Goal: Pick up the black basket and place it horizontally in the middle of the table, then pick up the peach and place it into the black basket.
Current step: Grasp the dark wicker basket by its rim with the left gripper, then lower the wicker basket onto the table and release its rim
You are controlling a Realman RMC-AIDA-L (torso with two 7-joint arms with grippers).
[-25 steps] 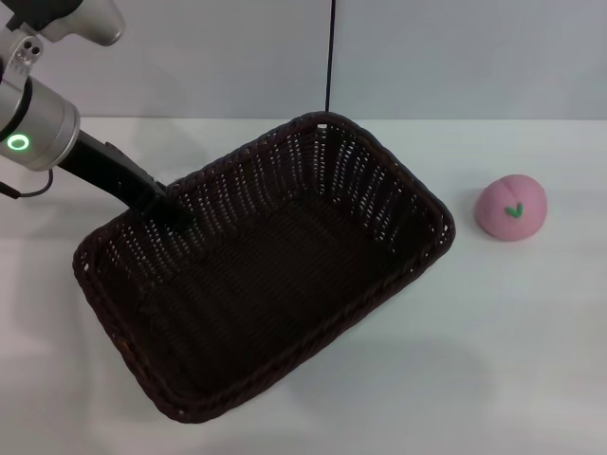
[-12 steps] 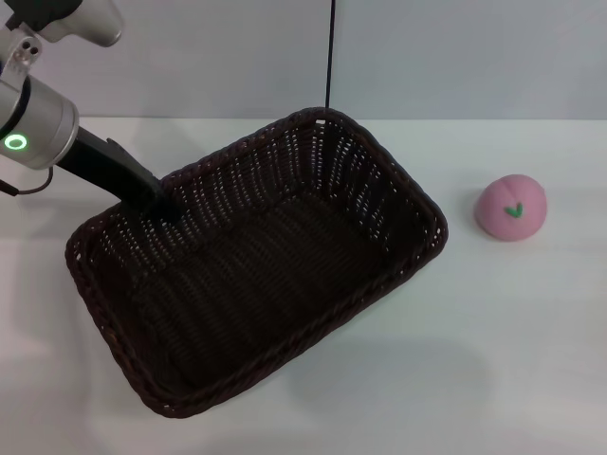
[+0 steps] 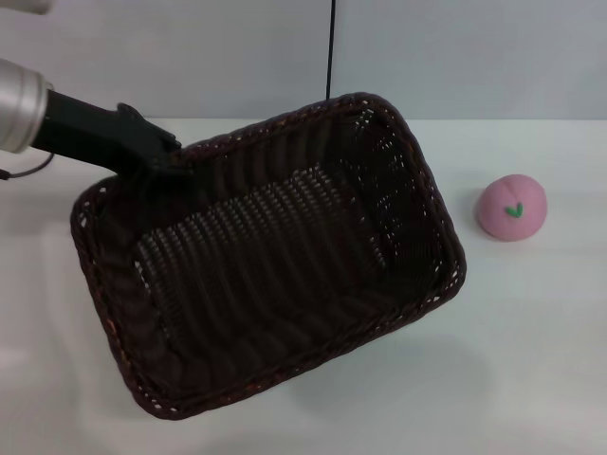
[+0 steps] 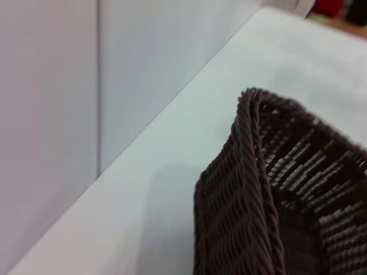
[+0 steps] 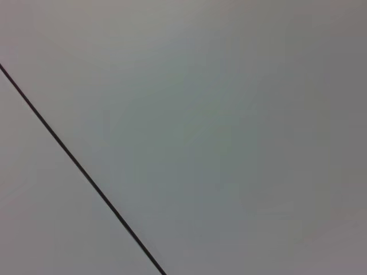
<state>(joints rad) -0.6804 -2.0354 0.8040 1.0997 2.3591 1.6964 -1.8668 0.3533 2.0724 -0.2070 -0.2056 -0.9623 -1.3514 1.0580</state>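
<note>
The black basket point(image 3: 266, 256) is large, dark and woven. It hangs tilted above the white table point(image 3: 531, 360), lifted off it, with its long side running from lower left to upper right. My left gripper point(image 3: 166, 163) is shut on the basket's far left rim. The left wrist view shows the braided rim and a corner of the basket point(image 4: 258, 189) close up. The pink peach point(image 3: 511, 208) with a green leaf mark sits on the table to the right of the basket, apart from it. My right gripper is out of view.
A grey wall point(image 3: 455, 57) stands behind the table, with a thin black seam running down it behind the basket. The right wrist view shows only wall and the seam point(image 5: 80, 166).
The basket has risen off the table and tilted, its far right corner moving up and back. My left gripper has lifted with the rim. The peach has not moved.
</note>
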